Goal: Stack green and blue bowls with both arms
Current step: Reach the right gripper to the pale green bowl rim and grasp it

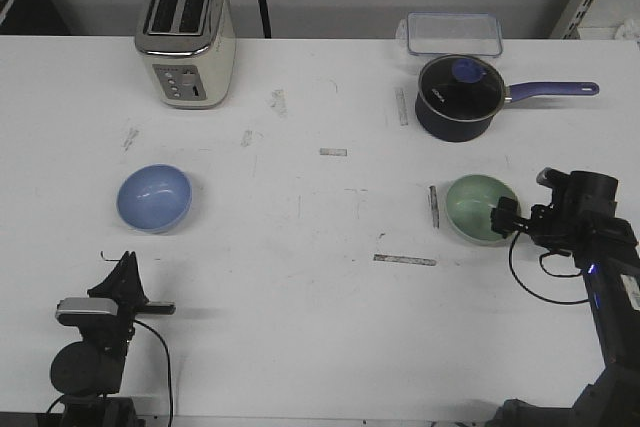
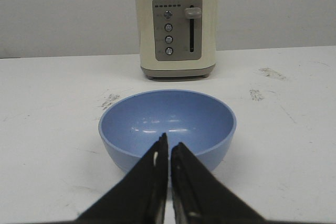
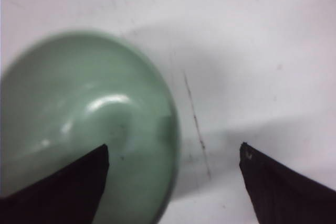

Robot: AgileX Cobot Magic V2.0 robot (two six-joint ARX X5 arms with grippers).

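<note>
I see the blue bowl (image 1: 154,197) at the left of the frame and the green bowl (image 1: 481,208) at the right, both upright, glossy and holding nothing, well apart on the white desk (image 1: 300,247). My left gripper (image 2: 168,153) has its jaws clenched together just short of the blue bowl. My right gripper (image 3: 173,156) has its jaws released wide at the green bowl's rim.
</note>
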